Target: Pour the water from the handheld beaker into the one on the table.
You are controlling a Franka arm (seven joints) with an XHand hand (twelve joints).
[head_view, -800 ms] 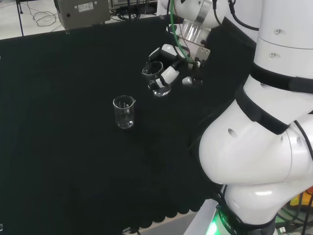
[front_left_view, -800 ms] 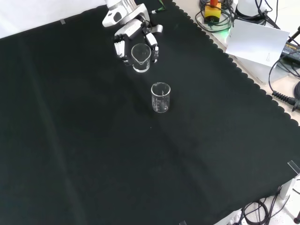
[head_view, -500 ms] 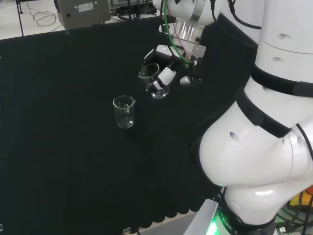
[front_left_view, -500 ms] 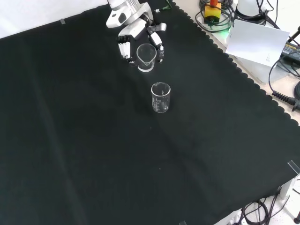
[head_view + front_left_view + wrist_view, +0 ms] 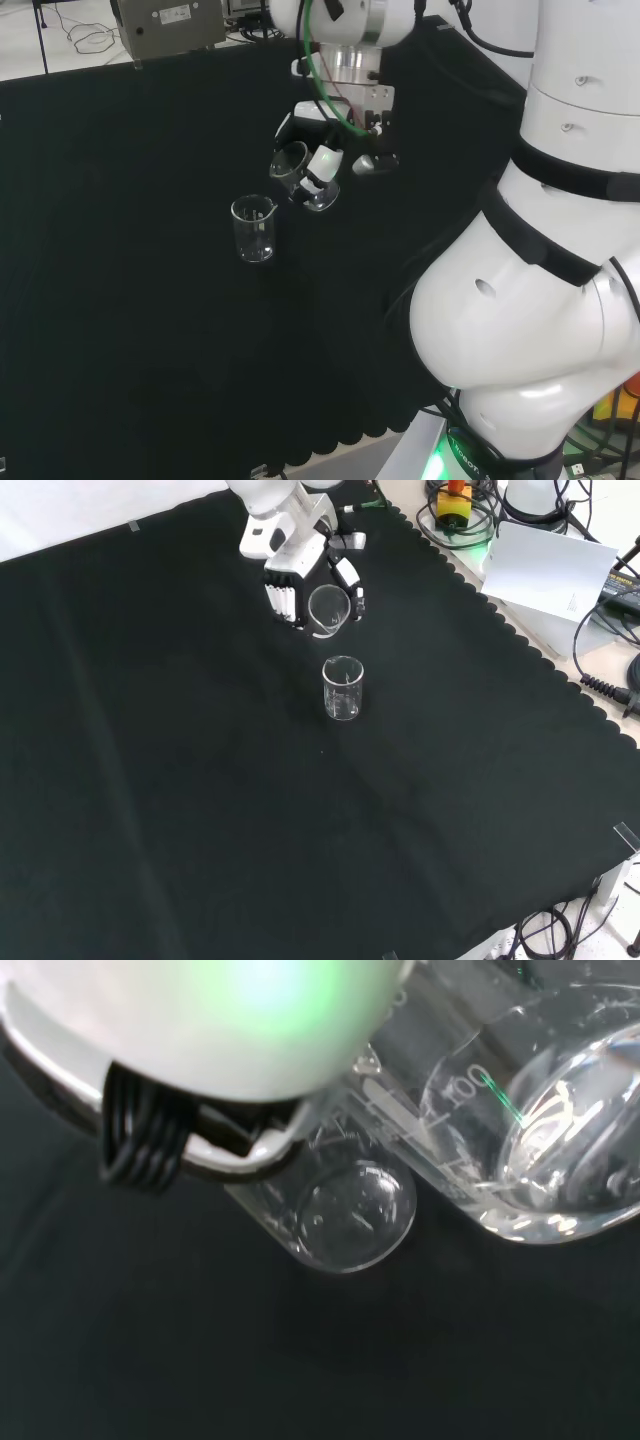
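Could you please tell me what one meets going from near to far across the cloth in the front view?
Beaker on the cloth → handheld beaker, tilted → robot hand curled around it.

In the wrist view, a blurred white part of the hand (image 5: 250,1020) hides the upper wall of the small clear glass beaker standing on the cloth (image 5: 345,1215). At three o'clock the picture's edge cuts off the tilted clear glass beaker held by the hand (image 5: 540,1160). Whether either holds water cannot be told.
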